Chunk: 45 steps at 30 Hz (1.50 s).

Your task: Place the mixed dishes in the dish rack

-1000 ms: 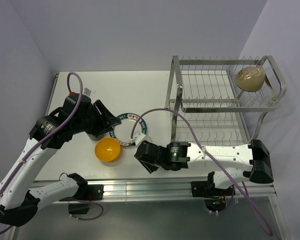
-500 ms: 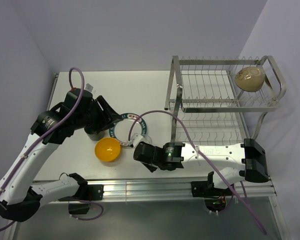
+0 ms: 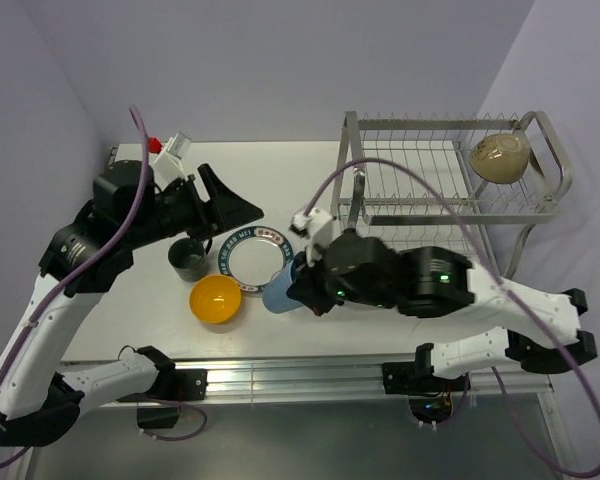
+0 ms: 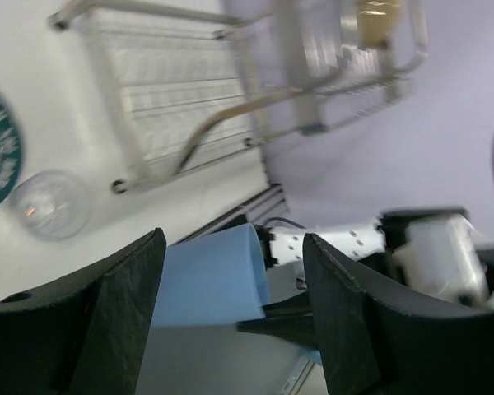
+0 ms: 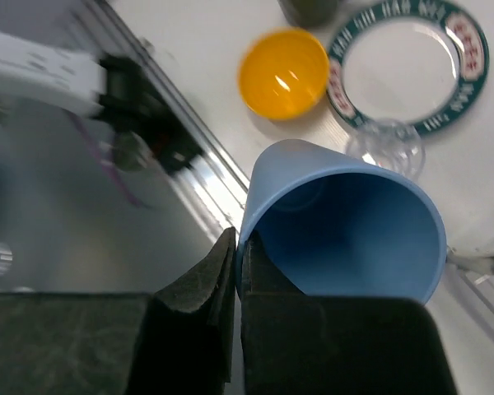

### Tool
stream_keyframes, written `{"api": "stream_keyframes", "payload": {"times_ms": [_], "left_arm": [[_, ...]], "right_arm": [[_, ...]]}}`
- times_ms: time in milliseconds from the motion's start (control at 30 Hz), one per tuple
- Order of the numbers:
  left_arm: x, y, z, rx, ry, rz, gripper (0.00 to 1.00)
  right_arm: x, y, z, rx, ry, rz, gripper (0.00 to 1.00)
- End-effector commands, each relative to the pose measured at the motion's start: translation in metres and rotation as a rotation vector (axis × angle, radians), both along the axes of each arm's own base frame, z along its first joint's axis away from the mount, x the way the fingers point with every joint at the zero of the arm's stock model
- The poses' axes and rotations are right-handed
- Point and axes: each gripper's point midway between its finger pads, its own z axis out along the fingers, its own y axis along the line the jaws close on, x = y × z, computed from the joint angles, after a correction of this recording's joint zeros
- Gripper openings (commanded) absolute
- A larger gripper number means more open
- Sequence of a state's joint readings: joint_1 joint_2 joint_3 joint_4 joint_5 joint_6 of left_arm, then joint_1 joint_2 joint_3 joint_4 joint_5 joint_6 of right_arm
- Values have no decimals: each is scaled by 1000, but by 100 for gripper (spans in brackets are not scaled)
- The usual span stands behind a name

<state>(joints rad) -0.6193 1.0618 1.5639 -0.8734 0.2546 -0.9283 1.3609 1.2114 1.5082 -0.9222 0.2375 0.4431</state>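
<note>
My right gripper (image 3: 298, 284) is shut on the rim of the light blue tumbler (image 3: 279, 293) and holds it tilted above the table's front; one finger is inside it and one outside in the right wrist view (image 5: 237, 263). My left gripper (image 3: 232, 207) is open and empty, raised above the dark mug (image 3: 187, 259). The white plate with teal rim (image 3: 257, 259) and the small orange bowl (image 3: 216, 299) lie on the table. The clear glass (image 5: 385, 145) stands by the plate. The beige bowl (image 3: 500, 157) rests in the upper tier of the dish rack (image 3: 435, 210).
The rack stands at the table's right, its lower tier (image 3: 420, 262) partly under my right arm. A metal rail (image 3: 280, 378) runs along the near edge. Purple cables loop over both arms. In the left wrist view the tumbler (image 4: 210, 280) shows between the open fingers (image 4: 115, 313).
My right arm has risen with the light blue tumbler in its grip. My left gripper has lifted up and away from the dark mug, which now stands uncovered.
</note>
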Motion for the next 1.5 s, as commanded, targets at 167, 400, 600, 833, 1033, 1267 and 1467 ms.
{"api": "stream_keyframes", "payload": {"times_ms": [167, 400, 600, 833, 1033, 1267, 1467], "left_arm": [[-65, -14, 93, -270, -425, -365, 76], [-100, -22, 103, -387, -472, -594, 76], [-106, -26, 101, -419, -462, -656, 77], [-109, -39, 97, -437, -445, -700, 76], [-114, -50, 96, -446, -442, -715, 76], [-110, -53, 88, -402, -434, -688, 76], [-101, -53, 93, -362, -465, -640, 76]], "right_arm": [[-29, -39, 98, 302, 79, 33, 0], [-42, -76, 156, 564, 95, 39, 0], [-35, -91, 191, 688, 47, 19, 0], [-26, -77, 217, 745, 6, 32, 0], [-18, -66, 228, 774, 4, 55, 0], [-19, -70, 239, 820, 10, 77, 0], [-26, -69, 236, 827, 44, 108, 0]]}}
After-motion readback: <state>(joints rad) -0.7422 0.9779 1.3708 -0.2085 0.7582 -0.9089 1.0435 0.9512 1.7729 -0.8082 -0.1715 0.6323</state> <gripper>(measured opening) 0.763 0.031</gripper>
